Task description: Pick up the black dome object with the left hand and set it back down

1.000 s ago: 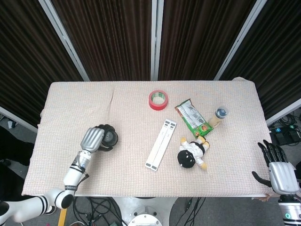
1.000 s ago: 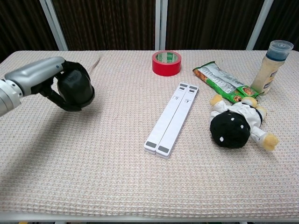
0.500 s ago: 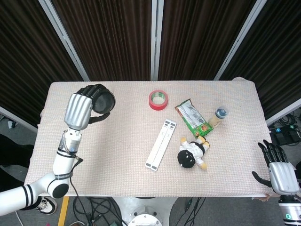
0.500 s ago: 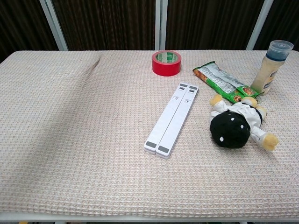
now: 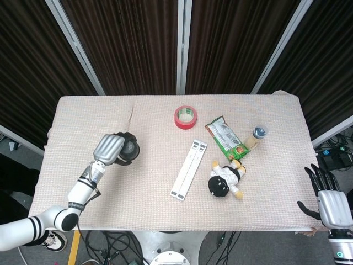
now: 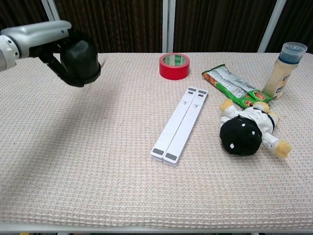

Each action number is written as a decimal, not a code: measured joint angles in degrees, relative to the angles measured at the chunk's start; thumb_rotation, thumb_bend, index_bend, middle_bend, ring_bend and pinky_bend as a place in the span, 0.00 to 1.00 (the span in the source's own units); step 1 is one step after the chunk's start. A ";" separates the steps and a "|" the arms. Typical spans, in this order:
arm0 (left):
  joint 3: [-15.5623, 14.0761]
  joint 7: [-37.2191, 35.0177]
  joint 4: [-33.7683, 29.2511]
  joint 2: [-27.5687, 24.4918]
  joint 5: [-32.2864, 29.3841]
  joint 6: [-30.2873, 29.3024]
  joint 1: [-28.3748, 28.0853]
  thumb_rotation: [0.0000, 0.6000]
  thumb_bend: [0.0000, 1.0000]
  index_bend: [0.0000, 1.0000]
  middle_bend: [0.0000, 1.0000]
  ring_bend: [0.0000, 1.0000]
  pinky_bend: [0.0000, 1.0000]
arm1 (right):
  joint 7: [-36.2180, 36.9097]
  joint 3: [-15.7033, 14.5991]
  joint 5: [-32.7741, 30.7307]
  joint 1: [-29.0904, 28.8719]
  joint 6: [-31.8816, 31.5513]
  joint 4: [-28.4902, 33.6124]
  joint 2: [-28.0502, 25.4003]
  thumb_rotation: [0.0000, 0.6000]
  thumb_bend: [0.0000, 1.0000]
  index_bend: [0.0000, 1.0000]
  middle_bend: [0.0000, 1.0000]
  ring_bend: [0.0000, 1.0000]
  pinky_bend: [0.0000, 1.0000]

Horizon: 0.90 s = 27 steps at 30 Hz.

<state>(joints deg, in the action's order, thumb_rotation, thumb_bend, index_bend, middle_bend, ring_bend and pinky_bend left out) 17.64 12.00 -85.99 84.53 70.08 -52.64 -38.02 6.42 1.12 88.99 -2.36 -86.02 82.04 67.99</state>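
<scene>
Black dome object (image 5: pixel 129 150) — in left hand (image 5: pixel 110 149)

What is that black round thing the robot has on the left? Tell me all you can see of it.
The black dome object is a dark, matte, rounded piece, smooth-looking; what it is made of cannot be told. The left hand grips it from the side, silver back on top and dark fingers wrapped round its side. It hangs in the air above the left part of the cloth-covered table, touching nothing but the hand.
</scene>
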 measured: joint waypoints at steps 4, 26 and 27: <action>2.89 0.21 -1.23 0.22 3.71 -9.92 -0.76 1.00 0.23 0.47 0.47 0.35 0.48 | 0.13 -0.02 0.05 -0.03 0.01 -0.24 0.19 1.00 0.10 0.00 0.00 0.00 0.00; -2.42 -1.72 -1.19 -3.66 -1.94 3.78 -2.66 1.00 0.23 0.48 0.47 0.36 0.48 | 0.60 0.16 -0.88 -0.13 0.96 -1.00 0.53 1.00 0.10 0.00 0.00 0.00 0.00; -2.86 -2.03 -1.16 -3.80 -1.85 4.96 -2.71 1.00 0.23 0.48 0.47 0.36 0.48 | 0.64 0.13 -0.90 -0.17 1.11 -1.10 0.60 1.00 0.10 0.00 0.00 0.00 0.00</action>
<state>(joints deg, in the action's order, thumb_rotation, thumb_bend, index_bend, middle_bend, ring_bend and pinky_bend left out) 14.78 9.97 -87.15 80.73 68.23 -47.68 -40.73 7.06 1.25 88.09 -2.52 -84.92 80.94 68.58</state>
